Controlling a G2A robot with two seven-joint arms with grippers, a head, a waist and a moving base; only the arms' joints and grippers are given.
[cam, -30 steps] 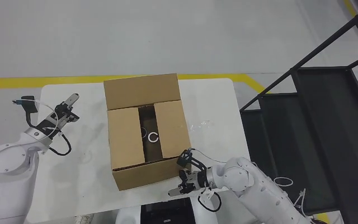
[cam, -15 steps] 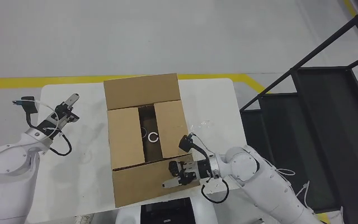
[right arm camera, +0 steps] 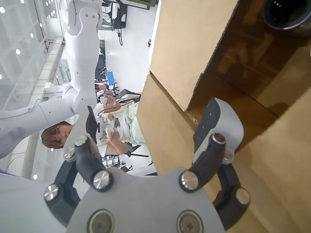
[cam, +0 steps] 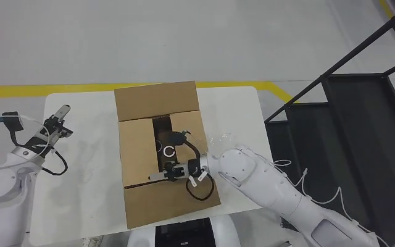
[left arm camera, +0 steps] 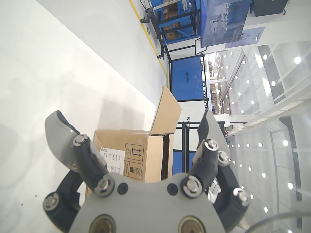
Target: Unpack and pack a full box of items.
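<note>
Over the near part of the box, the R gripper (cam: pixel 162 175) (right arm camera: pixel 150 112) is hovering w/ fingers spread wide, holding nothing, straddling the near cardboard edge of the 1 box (cam: pixel 141 157). The box is sitting mid-table. Its 2 side flaps are lying inward w/ a slot btwn them, showing 1 dark cup (right arm camera: pixel 284 8) and 1 white ring (cam: pixel 168 150). The far flap is standing open. A white label (left arm camera: pixel 110 158) and arrow marks are showing on the box's side, print too small to read. By the left edge, the L gripper (cam: pixel 63 121) (left arm camera: pixel 131 117) is hanging open-fingered and empty, well apart from the box. Bare tabletop is lying on both sides.
</note>
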